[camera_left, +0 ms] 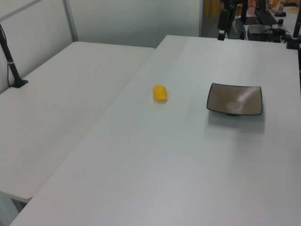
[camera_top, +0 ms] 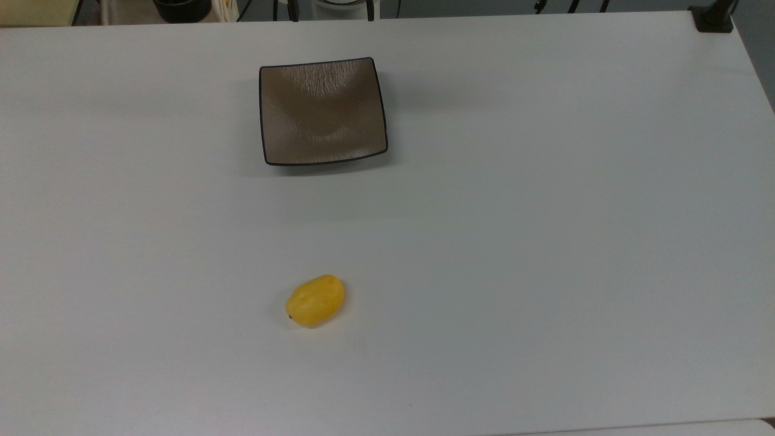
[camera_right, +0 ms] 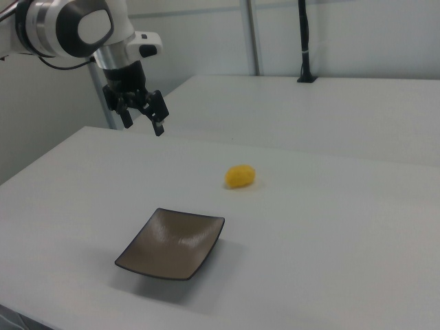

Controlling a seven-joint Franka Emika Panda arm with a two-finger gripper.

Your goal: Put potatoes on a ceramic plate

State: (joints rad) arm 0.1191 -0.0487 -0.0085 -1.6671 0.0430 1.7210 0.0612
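Potato [camera_top: 315, 300] lies alone on the white table [camera_top: 545, 242], not yet grasped and well apart from the ceramic plate [camera_top: 322, 112]; in the top view it sits toward the table's near edge, with the plate toward the far edge and roughly in line with it. Plate is bare: nothing rests on its brown-grey glaze, and it stands flat with its corners slightly upturned. In the right view the gripper [camera_right: 143, 118] hangs in the air above the far left part of the table, clear of both things, pointing down; its jaws stand apart with nothing between them. Step in hand, as judged: the approach, before any pick. No contact made, none of the task done. Next move calls for carrying the gripper across to a spot over the potato, lowering with the jaws spread wider than the potato's short axis, and closing across that narrow width rather than along its length. In the left view the potato [camera_left: 160, 92] lies end-on, with the plate [camera_left: 235, 99] off to the left view's right. Surface looks smooth and glossy, and the shape is rounded, so a grip off the middle is likely to squeeze it out sideways or set it rolling; a centred, low grasp seems safer. After the lift, the carry to the plate looks unobstructed, as nothing stands between the two.
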